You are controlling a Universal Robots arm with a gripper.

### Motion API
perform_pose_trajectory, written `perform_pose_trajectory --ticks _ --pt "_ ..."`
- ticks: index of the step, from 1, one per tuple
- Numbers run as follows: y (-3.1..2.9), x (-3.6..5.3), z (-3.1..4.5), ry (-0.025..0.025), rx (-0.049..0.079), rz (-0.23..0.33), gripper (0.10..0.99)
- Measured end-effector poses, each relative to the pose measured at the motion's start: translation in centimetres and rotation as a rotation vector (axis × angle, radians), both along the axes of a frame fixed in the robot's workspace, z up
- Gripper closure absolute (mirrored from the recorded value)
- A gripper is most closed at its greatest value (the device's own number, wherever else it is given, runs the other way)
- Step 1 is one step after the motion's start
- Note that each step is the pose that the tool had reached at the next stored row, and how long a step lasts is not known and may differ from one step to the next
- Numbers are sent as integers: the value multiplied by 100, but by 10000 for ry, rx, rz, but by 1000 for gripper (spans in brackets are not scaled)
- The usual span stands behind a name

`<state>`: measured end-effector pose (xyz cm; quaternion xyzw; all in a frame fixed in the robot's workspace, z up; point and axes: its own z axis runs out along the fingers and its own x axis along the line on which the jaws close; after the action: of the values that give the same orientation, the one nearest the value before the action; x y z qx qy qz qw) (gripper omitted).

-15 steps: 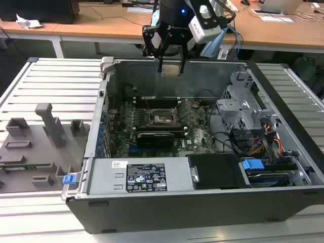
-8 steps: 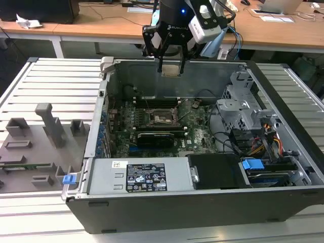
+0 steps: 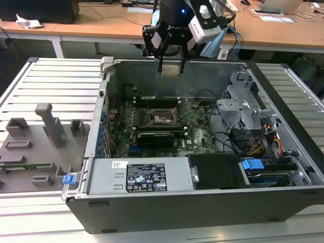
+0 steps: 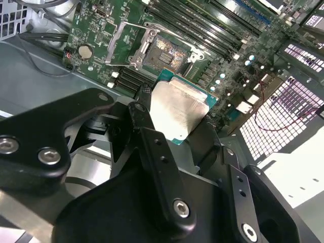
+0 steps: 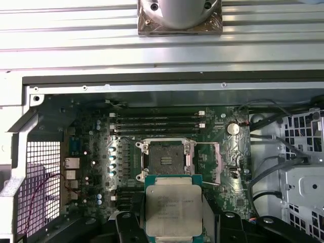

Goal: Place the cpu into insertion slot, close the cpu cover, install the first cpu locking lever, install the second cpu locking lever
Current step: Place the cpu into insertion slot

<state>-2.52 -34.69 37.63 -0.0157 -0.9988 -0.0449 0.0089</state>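
The hand (image 3: 171, 68) holds the cpu (image 5: 173, 210) flat by two edges above the open computer case (image 3: 167, 210), and the bare insertion slot (image 5: 165, 161) lies well below it.

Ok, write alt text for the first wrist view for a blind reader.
The hand grips the cpu, metal top facing the camera, over an open computer case. Beyond it, the empty insertion slot sits on the green motherboard.

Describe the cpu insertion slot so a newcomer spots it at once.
Inside the open computer case, find the green motherboard on its floor. Near the board's middle, beside the long memory slots, is the insertion slot: a dark square with a silvery metal rim, the only square socket among long narrow slots.
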Motion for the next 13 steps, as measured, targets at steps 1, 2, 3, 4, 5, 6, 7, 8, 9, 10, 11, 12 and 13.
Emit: perform_pose_trajectory --ticks 1,2,3,4,5,6,7,8,9,10,11,12,13 --pt "0 0 0 1 0 -38 545" --pt "0 0 0 1 -1 -80 545" --pt "0 0 0 1 -1 -124 545" --pt "0 0 0 1 -1 -157 545" --pt "0 0 0 1 -1 -188 545" --pt "0 0 0 0 0 -214 545" --pt "0 0 0 0 0 -244 545" --pt "0 0 0 0 0 -272 545" --pt "0 0 0 0 -1 -287 545" --pt "0 0 0 1 0 -305 545" --pt "0 0 0 1 0 -323 545" --pt "0 0 0 1 0 -340 545" --pt "0 0 0 1 -1 -354 545"
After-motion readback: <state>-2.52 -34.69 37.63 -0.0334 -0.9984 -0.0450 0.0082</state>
